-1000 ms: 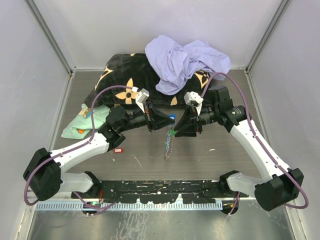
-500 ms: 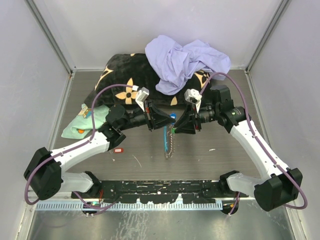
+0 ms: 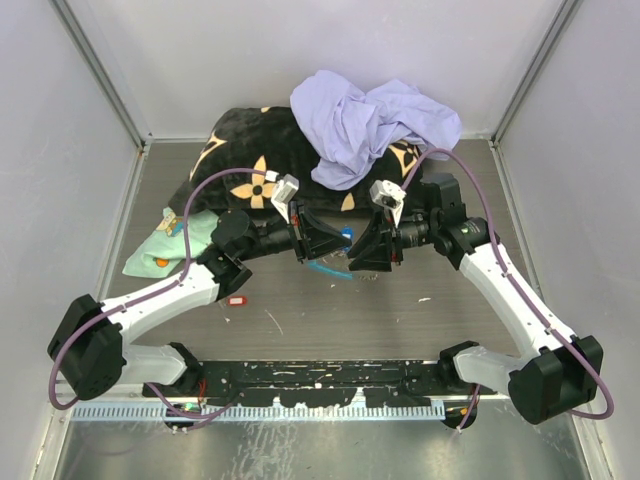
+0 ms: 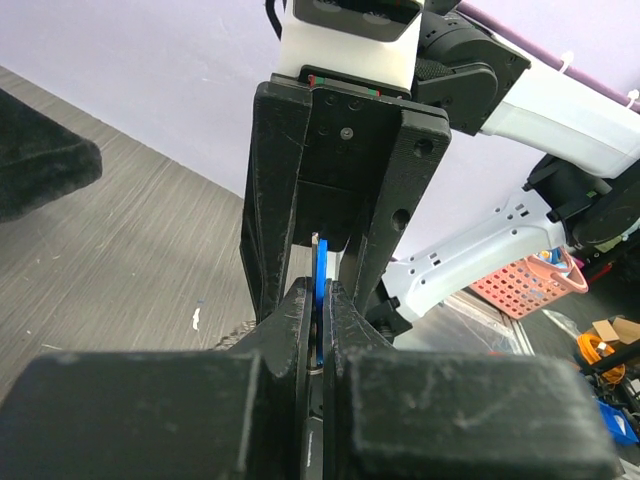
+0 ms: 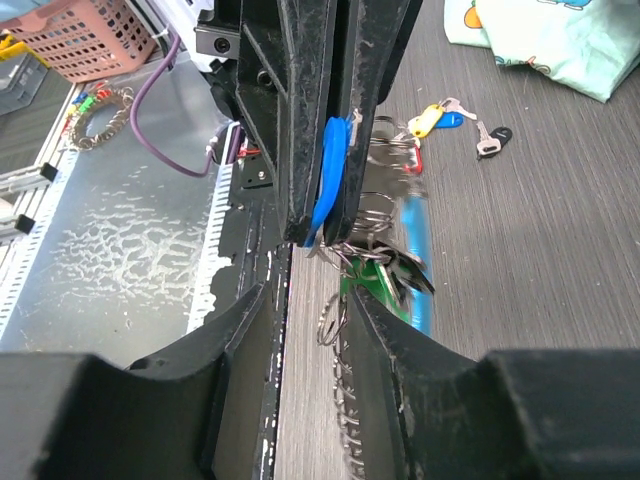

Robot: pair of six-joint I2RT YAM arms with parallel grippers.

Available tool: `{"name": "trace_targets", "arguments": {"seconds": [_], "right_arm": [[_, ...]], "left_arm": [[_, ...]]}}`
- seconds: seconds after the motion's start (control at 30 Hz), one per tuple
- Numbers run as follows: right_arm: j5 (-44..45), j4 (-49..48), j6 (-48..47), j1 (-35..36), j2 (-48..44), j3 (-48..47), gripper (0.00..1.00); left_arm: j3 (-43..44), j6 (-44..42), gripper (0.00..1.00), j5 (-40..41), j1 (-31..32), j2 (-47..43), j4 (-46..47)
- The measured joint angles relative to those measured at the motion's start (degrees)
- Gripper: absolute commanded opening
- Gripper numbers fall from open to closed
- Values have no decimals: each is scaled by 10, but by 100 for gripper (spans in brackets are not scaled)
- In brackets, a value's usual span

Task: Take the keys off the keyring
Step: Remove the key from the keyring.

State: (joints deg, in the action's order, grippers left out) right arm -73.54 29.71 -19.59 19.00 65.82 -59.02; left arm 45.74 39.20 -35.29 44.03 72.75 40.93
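— Left side?
— We log the left gripper (image 4: 322, 300) pinched fully closed on a blue tag (image 5: 330, 170).
— Right side?
— The right gripper (image 5: 308, 295) faces it with jaws part-way apart, and we see no grip on anything. The keyring (image 5: 345, 400) hangs below the blue tag, its chain dropping through that gap, with a green-tagged key (image 5: 372, 285) bunched in.
— Anything loose?
— Loose keys (image 5: 437, 118), yellow, blue, black and red, lie on the table (image 3: 400, 310) near the mint cloth (image 5: 540, 40).
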Motion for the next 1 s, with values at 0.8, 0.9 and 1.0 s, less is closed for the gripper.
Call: {"name": "trace_targets", "arguments": {"seconds": [0.8,0.9,1.0], "right_arm": [[-10,92,-110,-18,-11,-60,37],[-11,94,-122,-16,-11,-61,34],[-11,98,-138,-10,-10,-61,33]], "left_arm": [[5,5,0,-6,5,0,4],[5,5,0,-9,6,0,4],[5,5,0,-11,7,0,4]]}}
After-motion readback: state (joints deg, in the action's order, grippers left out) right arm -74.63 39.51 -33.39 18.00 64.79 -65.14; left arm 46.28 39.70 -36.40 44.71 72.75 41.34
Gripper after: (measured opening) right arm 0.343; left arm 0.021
